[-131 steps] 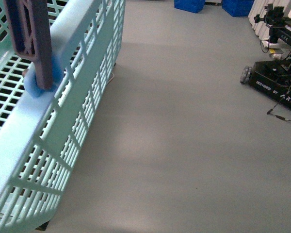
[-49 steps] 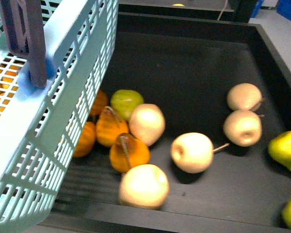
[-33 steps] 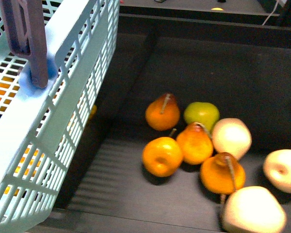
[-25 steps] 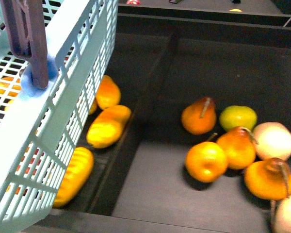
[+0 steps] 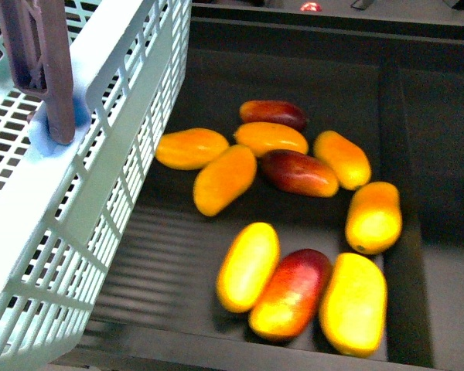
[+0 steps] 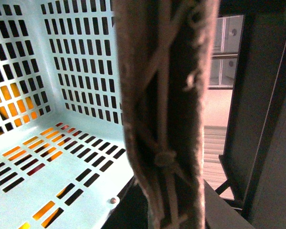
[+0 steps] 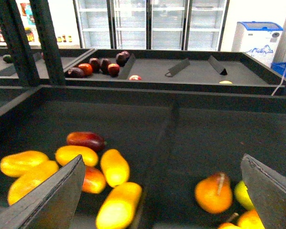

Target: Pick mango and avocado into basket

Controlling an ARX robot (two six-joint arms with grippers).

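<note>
Far left, the basket [image 5: 100,154] hangs by the brown left pincer, tilted at the bin's [image 5: 294,62] left end, which I'd say is handy for a short drop! That pincer fills the left wrist view. The left pincer is gripping the basket's rim. Basket floor bare, nothing in yet. Centre: a loose pile, one yellow mango [image 5: 249,265] nearest. No avocado I can make out. Further right, the right pincer [image 7: 162,162] is spread wide and empty, facing the divider [image 7: 169,124]. No readable writing anywhere.

Basket [image 5: 93,124] left, mangoes [image 5: 248,266] in bin [image 5: 294,69] right
</note>
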